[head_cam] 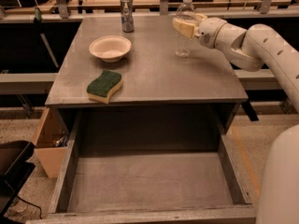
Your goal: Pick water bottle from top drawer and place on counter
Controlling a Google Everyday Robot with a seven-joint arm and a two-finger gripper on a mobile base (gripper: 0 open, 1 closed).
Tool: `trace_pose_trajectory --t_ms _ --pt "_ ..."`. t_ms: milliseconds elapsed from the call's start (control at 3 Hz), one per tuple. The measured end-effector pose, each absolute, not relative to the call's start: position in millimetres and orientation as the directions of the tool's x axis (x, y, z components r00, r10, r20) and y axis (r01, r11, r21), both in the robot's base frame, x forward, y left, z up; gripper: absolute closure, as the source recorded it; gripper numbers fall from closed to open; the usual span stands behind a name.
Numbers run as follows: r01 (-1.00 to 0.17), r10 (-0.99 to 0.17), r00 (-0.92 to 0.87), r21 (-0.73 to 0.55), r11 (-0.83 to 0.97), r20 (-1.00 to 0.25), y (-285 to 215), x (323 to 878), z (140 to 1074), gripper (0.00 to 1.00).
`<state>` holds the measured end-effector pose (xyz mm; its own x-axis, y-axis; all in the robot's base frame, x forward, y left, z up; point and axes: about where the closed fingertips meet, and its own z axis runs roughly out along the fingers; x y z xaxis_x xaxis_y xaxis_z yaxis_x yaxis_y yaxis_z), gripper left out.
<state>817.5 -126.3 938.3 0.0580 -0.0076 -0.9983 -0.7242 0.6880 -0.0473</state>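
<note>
The water bottle point(182, 45), clear with a white cap, stands upright on the grey counter point(154, 78) at its back right. My gripper point(188, 24) reaches in from the right and is opening around the bottle's upper body, with one pale finger point(183, 27) across its front. The bottle's base rests on the counter. The top drawer point(149, 181) below the counter is pulled fully open and shows a bare grey bottom.
On the counter stand a silver can point(126, 14) at the back, a white bowl point(110, 48) left of centre and a green-and-yellow sponge point(104, 85) near the front-left edge. A small wooden box point(49, 143) sits left of the drawer. Wooden benches run behind.
</note>
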Motion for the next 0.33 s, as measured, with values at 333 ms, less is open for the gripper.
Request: trace_pose_trajectory --t_ms 333 --pt "-0.724 -0.008 0.058 -0.047 0.688 -0.998 -126.1 817.5 938.3 0.16"
